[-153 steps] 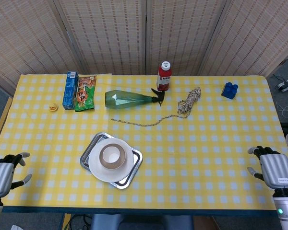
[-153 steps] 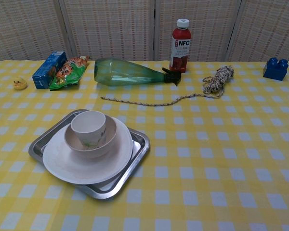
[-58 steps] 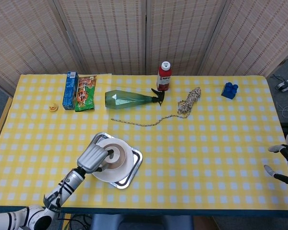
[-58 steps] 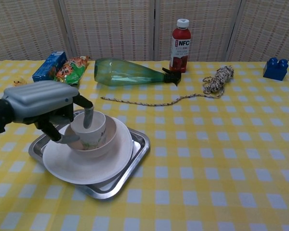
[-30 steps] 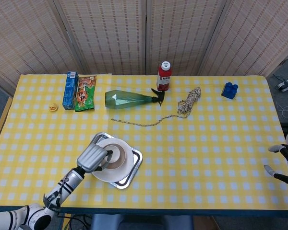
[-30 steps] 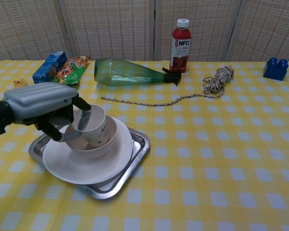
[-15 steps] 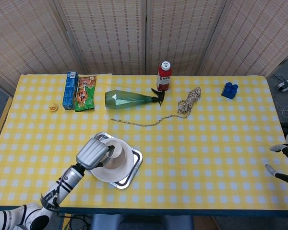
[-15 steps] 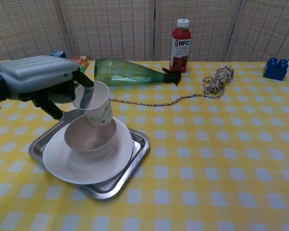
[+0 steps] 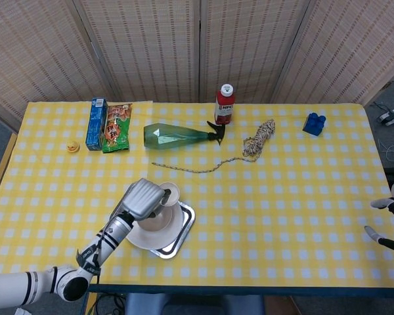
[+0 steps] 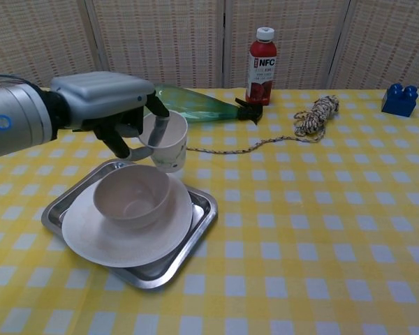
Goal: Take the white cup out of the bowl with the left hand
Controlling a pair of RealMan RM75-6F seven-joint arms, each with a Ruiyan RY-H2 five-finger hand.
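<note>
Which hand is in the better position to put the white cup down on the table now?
Left. The left hand already holds the white cup above the bowl; the right hand is at the right table edge, holding nothing.

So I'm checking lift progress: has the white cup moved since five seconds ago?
Yes. The white cup, held by the left robot hand, has risen out of the bowl and shifted right, toward the green bottle.
</note>
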